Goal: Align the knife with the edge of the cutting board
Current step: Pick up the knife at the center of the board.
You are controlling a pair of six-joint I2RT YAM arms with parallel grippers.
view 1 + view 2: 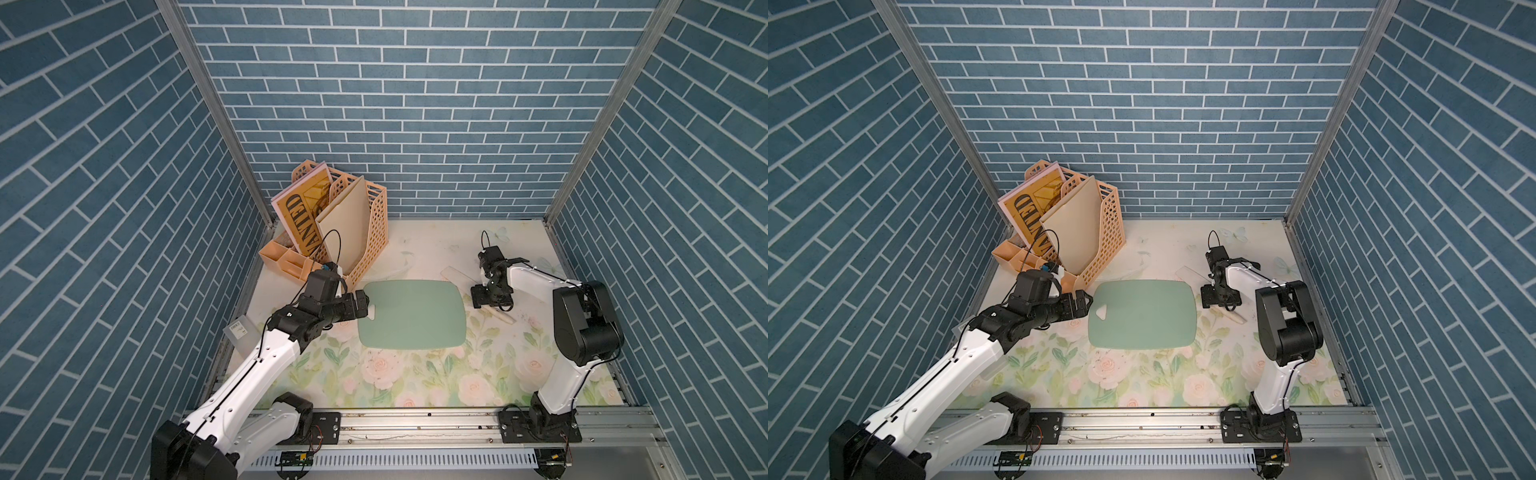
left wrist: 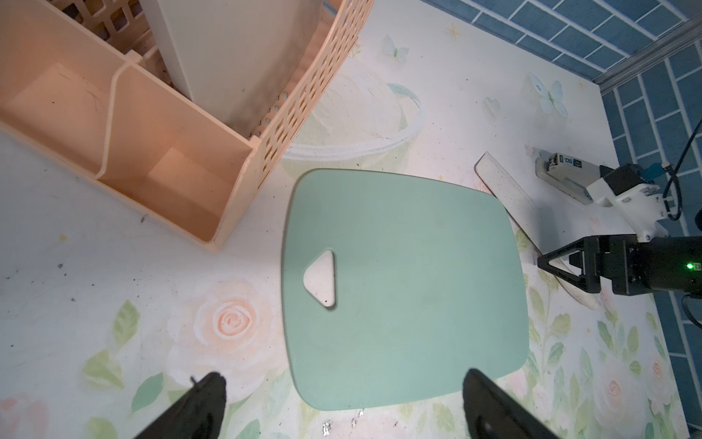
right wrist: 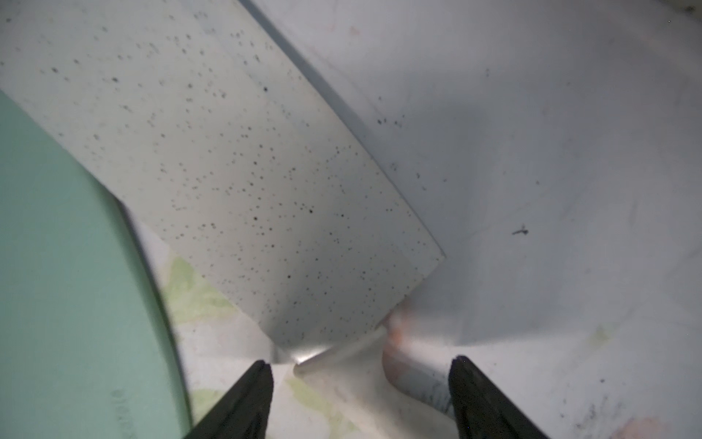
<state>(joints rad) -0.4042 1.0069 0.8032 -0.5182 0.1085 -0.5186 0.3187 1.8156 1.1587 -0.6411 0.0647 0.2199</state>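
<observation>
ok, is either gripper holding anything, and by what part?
Nothing held. Right gripper open, astride the handle of the knife; left gripper open over the cutting board.

White arm shells (image 1: 266, 357), black joints (image 1: 590, 328)

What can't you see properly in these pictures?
- Knife middle: both top views, under the right gripper.
- Knife handle end: right wrist view, behind a finger.
- Stapler: both top views, behind the right arm.
- Stapler label: left wrist view, too small to read.
- Cutting board hole: in a top view, partly behind the left gripper.
</observation>
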